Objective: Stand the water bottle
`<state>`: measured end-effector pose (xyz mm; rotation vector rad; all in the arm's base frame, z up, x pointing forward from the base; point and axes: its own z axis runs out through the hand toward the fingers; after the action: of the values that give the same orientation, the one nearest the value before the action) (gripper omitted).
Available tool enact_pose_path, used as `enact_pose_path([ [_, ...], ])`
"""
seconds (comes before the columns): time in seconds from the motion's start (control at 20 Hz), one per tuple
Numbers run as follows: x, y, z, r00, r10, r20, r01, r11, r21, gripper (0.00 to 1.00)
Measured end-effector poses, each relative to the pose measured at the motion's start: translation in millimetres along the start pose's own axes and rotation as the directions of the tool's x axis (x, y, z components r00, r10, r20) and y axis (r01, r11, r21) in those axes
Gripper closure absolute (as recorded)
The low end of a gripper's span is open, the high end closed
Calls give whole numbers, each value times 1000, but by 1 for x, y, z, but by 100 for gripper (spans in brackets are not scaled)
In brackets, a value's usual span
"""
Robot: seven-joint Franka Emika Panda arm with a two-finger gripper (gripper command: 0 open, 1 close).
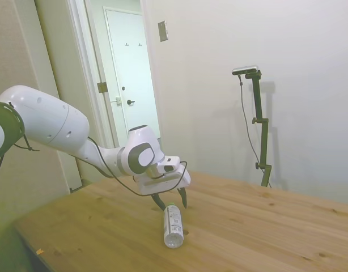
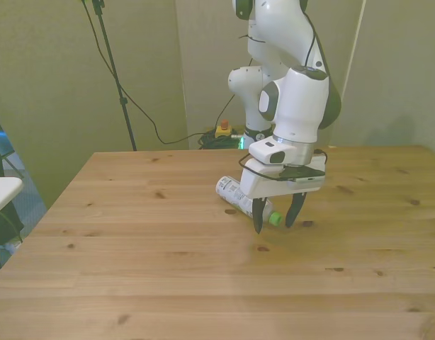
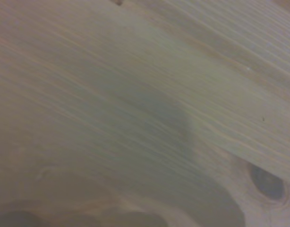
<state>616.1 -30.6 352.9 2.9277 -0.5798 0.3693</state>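
Observation:
The water bottle (image 1: 173,225) lies on its side on the wooden table (image 1: 264,226), a clear bottle with a white label. In the front view the water bottle (image 2: 237,196) shows its green cap (image 2: 275,218) pointing to the lower right. My gripper (image 2: 273,216) is open and lowered over the cap end, one dark finger on each side of the cap. From the side my gripper (image 1: 170,202) hangs just over the bottle's near-arm end. The wrist view shows only blurred wood grain.
The table (image 2: 168,248) spreads wide around the bottle. A dark knot (image 3: 268,183) marks the wood under the wrist camera. A wall and a door (image 1: 131,79) stand behind the table.

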Motion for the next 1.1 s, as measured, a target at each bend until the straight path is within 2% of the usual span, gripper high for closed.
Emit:
enact_pose_path([
  [0.45,-2,0,2,1000,20,18,-21,1000,12,100],
  [0.95,6,3,2,998,39,58,-38,999,-14,100],
  [1.1,19,5,-5,993,111,27,-111,994,-7,100],
])
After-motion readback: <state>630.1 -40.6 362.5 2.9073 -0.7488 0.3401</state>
